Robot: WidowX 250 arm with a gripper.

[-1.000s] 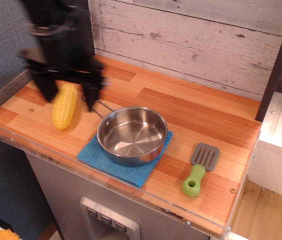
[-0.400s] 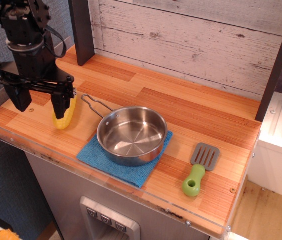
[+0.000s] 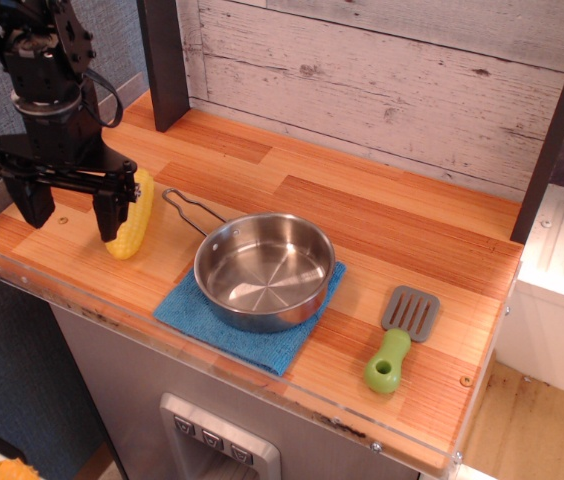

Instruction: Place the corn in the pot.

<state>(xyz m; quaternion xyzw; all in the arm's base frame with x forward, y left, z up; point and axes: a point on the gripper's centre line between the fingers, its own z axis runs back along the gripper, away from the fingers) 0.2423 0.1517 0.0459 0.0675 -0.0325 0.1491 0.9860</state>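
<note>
one corn (image 3: 132, 222) lies flat on the wooden surface (image 3: 382, 230), just left of the pot's thin wire handle, outside the pot (image 3: 263, 269). my hand (image 3: 70, 211) hangs spread wide and empty at the left end, its right finger in front of the cob, so it seems offset to the cob's left rather than straddling it. the pot sits empty on a blue cloth (image 3: 224, 334) (probably to stop it sliding). a green-handled spatula (image 3: 399, 340) lies well apart, out of the way.
</note>
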